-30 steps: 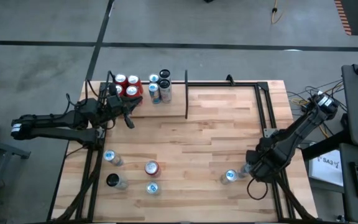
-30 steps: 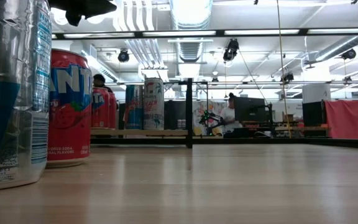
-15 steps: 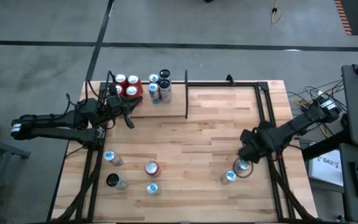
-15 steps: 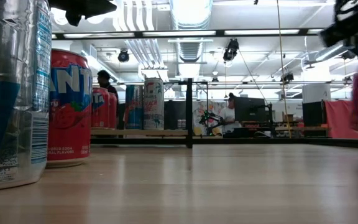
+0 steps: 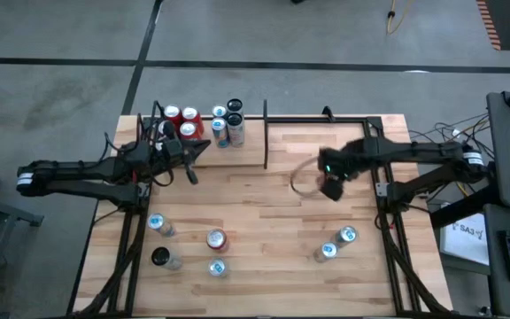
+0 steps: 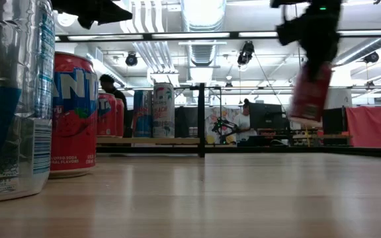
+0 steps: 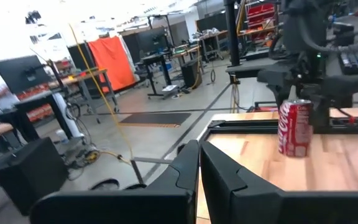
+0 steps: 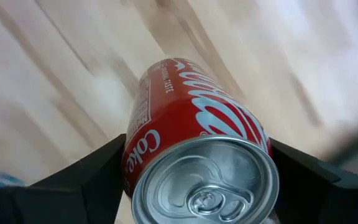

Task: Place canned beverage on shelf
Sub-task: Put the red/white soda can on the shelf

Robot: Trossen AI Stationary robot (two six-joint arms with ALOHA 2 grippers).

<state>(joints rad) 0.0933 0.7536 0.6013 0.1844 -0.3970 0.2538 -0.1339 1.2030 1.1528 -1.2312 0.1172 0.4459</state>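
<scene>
While the right gripper (image 5: 328,177) clasped the red cola can (image 8: 194,162) aloft over mid-table, a good carry meant heading toward ten o'clock, upright, into the shelf (image 5: 204,115); the left gripper (image 5: 189,159) waited, clenched.

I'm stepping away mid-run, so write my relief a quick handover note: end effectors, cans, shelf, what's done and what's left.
Right end effector: shut on a red cola can, carried in the air over mid-table.
Left end effector: shut, empty, waiting beside the shelf.
Done: eight cans already stand in the shelf.
Left: place the held can there; six cans wait at the table's near edge.
</scene>
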